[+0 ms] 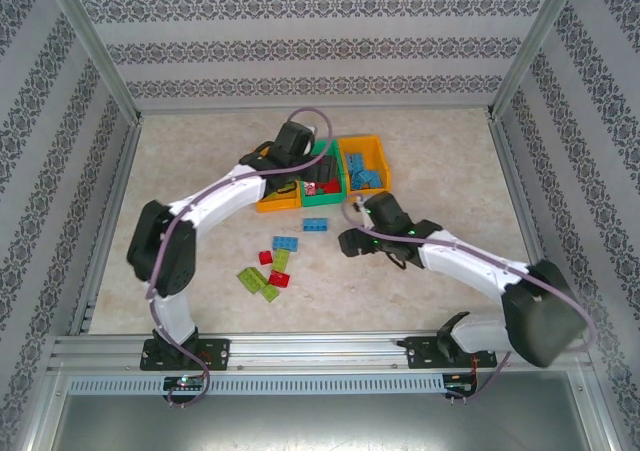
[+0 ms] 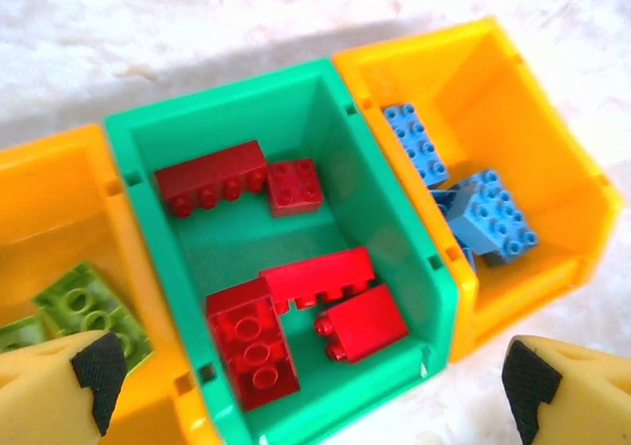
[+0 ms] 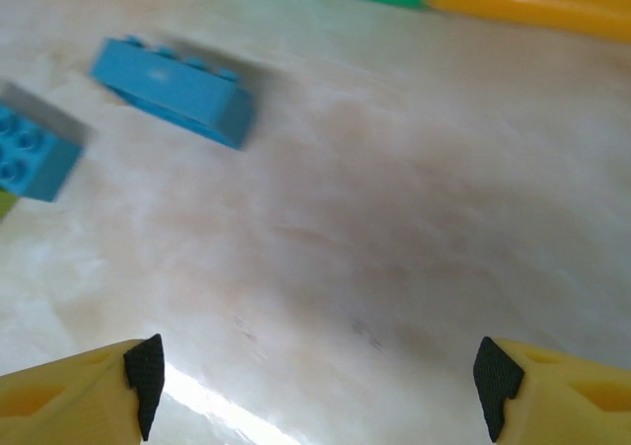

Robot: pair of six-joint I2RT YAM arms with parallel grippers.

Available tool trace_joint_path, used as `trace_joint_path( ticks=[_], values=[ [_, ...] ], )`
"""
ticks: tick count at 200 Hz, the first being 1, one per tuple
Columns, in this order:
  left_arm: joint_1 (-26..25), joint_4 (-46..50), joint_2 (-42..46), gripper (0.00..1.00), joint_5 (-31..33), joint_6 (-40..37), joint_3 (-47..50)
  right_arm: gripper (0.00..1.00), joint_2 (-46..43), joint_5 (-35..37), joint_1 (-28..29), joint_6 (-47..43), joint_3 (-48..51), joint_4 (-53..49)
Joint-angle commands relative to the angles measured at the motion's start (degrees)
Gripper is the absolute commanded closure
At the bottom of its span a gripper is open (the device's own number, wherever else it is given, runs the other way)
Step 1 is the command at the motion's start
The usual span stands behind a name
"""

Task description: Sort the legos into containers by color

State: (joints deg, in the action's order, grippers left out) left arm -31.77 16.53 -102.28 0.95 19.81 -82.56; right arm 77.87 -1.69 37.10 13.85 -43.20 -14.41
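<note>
Nearest the bench's front edge, left of centre, you had seven loose legos [image 1: 279,278]: three lime, two red, two blue. Your right gripper [image 3: 317,374] hung over bare bench beside the two blue ones, pincer spread and grasping nothing. Farther on, past the centre, three containers [image 1: 360,140] stood touching in a row. The left orange bin [image 2: 59,198] held lime pieces, the green bin [image 2: 325,90] five red, and the right orange bin [image 2: 552,169] blue. Your left gripper [image 2: 311,386] hovered above them, released and empty.

Left end effector [image 2: 314,378] wide open, empty, pointing down; right end effector [image 3: 315,376] likewise open and empty.
</note>
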Motion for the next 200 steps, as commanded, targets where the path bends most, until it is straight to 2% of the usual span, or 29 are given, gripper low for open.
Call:
trace_joint_path(
  ticks=[1, 47, 93, 155, 200],
  values=[
    [0.1, -3.6, 6.6, 0.00, 2.4, -0.1, 4.7, 0.14, 6.9, 1.4, 2.8, -8.4, -6.3, -1.1],
    [1.6, -2.2, 17.7, 0.01, 6.2, -1.4, 17.4, 0.13, 18.1, -0.8, 3.9, -9.0, -15.5, -1.8],
    [4.6, -1.3, 25.0, 0.01, 4.3, -0.7, 27.0, 0.13, 23.4, -2.0, 4.8, -10.6, -20.7, -2.8],
    [5.8, -0.6, 28.1, 0.01, 3.6, 0.5, 30.8, 0.13, 30.0, -1.9, 4.9, -15.4, -26.3, -5.3],
    [6.2, -0.2, 29.3, 0.01, 3.8, 0.9, 31.7, 0.17, 32.2, -2.9, 4.4, -17.0, -28.4, -6.0]
  ],
)
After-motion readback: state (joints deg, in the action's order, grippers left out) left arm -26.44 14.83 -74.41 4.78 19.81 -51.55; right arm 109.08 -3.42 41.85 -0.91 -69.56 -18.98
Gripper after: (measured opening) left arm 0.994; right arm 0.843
